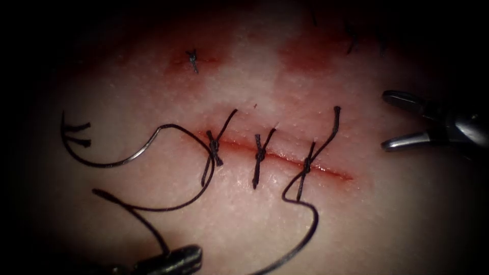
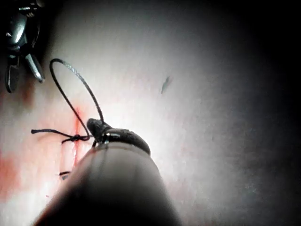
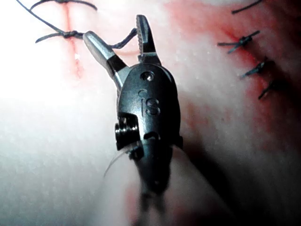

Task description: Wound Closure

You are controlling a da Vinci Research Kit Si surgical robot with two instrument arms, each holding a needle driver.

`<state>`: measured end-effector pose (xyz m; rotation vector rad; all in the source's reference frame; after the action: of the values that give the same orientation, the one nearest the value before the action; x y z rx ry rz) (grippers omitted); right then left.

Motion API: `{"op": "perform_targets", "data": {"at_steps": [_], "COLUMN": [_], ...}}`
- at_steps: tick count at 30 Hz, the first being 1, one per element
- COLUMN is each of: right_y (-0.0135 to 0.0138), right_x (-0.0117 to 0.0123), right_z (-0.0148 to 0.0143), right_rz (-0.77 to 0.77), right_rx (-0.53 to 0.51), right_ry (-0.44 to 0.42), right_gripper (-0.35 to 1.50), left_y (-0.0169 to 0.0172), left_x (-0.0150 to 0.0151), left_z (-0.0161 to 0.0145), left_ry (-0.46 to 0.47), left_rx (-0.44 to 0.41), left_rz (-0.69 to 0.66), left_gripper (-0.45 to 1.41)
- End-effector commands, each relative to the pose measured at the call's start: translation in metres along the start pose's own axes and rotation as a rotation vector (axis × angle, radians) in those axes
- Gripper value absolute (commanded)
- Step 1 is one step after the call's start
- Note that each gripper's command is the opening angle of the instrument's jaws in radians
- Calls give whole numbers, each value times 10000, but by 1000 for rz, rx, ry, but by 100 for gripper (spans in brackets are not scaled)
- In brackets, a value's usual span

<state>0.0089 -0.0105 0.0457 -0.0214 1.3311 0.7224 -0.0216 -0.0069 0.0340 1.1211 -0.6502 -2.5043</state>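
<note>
Tissue (image 1: 153,203) is seen pale pink, with a fine pebbled grain. The cut (image 1: 285,159) is marked as a thin red line across mid-frame, and red fluid (image 1: 305,53) is smeared in blotches at the upper right. Thread (image 1: 305,239) and three knots (image 1: 260,154) are rendered black (near-black where lit). The needle (image 1: 137,153) at left is silver-grey. The right tool (image 1: 387,121) is shown in glossy steel grey, the left tool (image 1: 191,252) in dark gunmetal.

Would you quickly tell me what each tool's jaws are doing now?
Left tool: shut on the thread.
Right tool: open, holding nothing.
</note>
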Motion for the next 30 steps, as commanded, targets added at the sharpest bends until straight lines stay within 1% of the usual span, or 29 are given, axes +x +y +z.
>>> {"op": "perform_targets", "data": {"at_steps": [1,2,5,7,8,14,18,22,25,30], "right_y": [-23,-31,-49,-55,-57,-55,-53,-63,-73,-81], "right_x": [-7,-6,-4,-3,-3,-7,-19,-32,-39,-35], "right_z": [10,14,28,38,46,77,98,117,125,129], "right_rz": [2,-5,-38,-49,-62,-102,-116,-134,-131,-126], "right_rx": [7,18,36,42,44,29,27,40,63,85], "right_ry": [9,18,35,44,48,56,64,80,91,108], "right_gripper": [73,56,-3,-22,-35,-35,-35,-35,-35,-35], "left_y": [-3,-12,-38,-52,-56,-78,-86,-90,-90,-85], "left_x": [0,-1,-7,-13,-16,-38,-55,-69,-80,-98], "left_z": [14,20,36,46,50,71,83,98,112,139], "left_ry": [2,3,-5,-10,-12,-19,-23,-31,-40,-56], "left_rx": [9,16,41,47,46,42,41,43,44,13], "left_rz": [-6,-5,12,9,4,4,-5,-10,-10,-2], "left_gripper": [-45,-45,-45,-45,-45,-45,-45,-45,-45,-45]}}
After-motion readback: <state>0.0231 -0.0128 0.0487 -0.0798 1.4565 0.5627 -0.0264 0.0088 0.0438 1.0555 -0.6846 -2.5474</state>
